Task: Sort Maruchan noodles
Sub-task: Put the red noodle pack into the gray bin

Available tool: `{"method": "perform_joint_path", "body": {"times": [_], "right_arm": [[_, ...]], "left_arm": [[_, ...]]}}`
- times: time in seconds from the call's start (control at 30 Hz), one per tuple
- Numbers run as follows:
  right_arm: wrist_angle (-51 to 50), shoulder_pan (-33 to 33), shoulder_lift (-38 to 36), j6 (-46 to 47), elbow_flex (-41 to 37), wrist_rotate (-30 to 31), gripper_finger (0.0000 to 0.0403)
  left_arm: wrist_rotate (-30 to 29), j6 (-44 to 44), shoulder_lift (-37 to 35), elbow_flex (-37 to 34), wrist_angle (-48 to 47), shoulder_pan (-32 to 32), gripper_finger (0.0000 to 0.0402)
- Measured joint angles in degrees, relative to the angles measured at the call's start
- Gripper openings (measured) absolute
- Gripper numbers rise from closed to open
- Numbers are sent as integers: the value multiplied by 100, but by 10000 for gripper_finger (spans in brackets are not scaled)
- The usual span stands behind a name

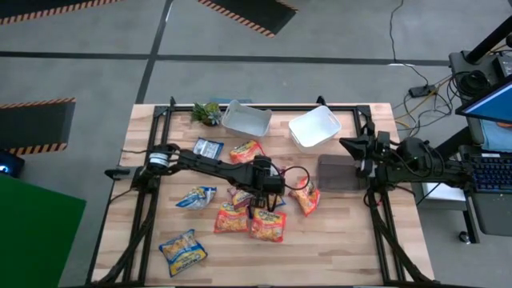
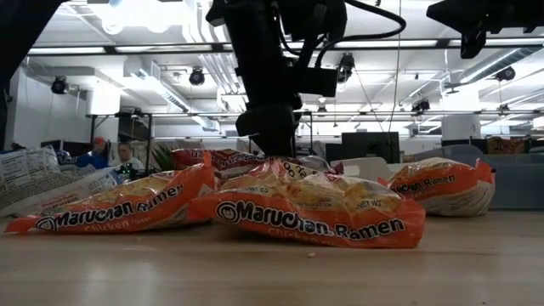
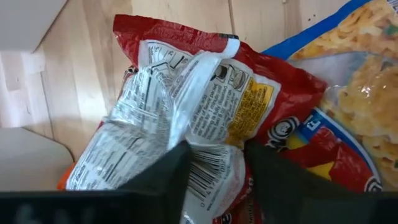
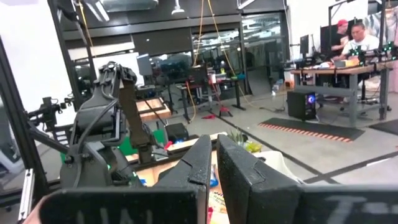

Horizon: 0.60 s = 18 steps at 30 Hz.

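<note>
Several Maruchan noodle packets lie on the wooden table (image 1: 352,240). Orange ones lie in the middle (image 1: 266,226) (image 2: 319,212), and blue ones (image 1: 208,148) and a blue-yellow one (image 1: 182,250) lie toward the left. My left gripper (image 3: 217,155) (image 1: 258,204) points steeply down into the middle cluster. There it is closing on a red packet (image 3: 205,93) that lies back side up beside a blue-yellow packet (image 3: 348,93). My right gripper (image 4: 214,168) (image 1: 352,148) is shut on nothing and waits raised at the table's right side. My left gripper is closing its two fingers on the red packet at its barcode end (image 3: 208,177), where the clear back seam bunches up. The fingers come from above, slanting down. The rest of the packet lies on the table and against the neighbouring packets.
Two pale tubs (image 1: 246,118) (image 1: 314,126) stand at the far edge, with a small green plant (image 1: 206,112) to their left. A dark grey flat block (image 1: 336,172) sits right of the packets. Black frame rails run along the table's sides.
</note>
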Motion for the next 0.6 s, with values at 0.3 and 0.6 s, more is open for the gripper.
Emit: {"method": "perform_joint_path", "body": {"times": [0.3, 0.6], "right_arm": [[-113, 0, 0, 174, 0, -2, 18], [-113, 2, -4, 211, 0, -2, 18]], "left_arm": [[66, -6, -29, 226, 47, 1, 11], [-602, 342, -396, 909, 19, 161, 1]]}}
